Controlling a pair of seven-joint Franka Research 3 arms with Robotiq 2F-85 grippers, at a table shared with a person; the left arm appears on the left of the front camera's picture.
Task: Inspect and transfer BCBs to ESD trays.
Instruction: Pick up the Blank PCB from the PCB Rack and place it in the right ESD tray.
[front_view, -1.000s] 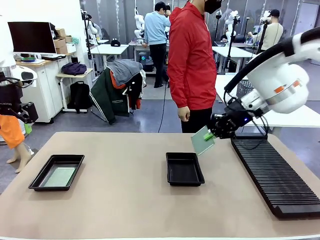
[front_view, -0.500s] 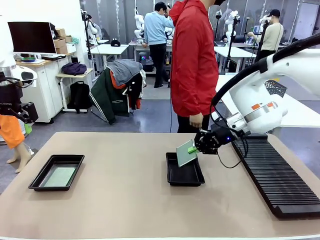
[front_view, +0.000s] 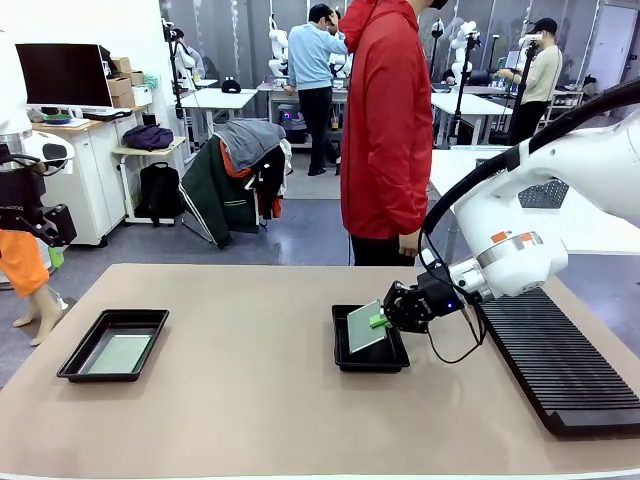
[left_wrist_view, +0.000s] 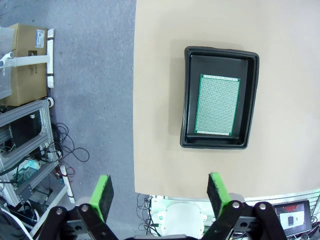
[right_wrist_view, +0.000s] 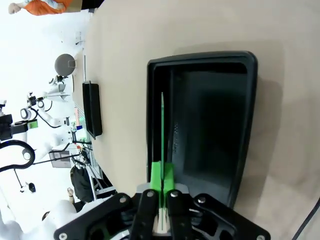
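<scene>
Two black ESD trays sit on the bench (front_view: 250, 400). Right gripper (front_view: 385, 319), clamped on one BCB (front_view: 365, 326), holds it tilted over the middle tray (front_view: 370, 355). Left tray (left_wrist_view: 220, 97), well apart, contains another board (left_wrist_view: 217, 105). Left gripper (left_wrist_view: 160, 192) jaws apart, empty.

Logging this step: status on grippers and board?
Right gripper shut on board, tilted over middle tray. Left gripper open, high above left tray, which holds a second board. Nothing blocking.
</scene>
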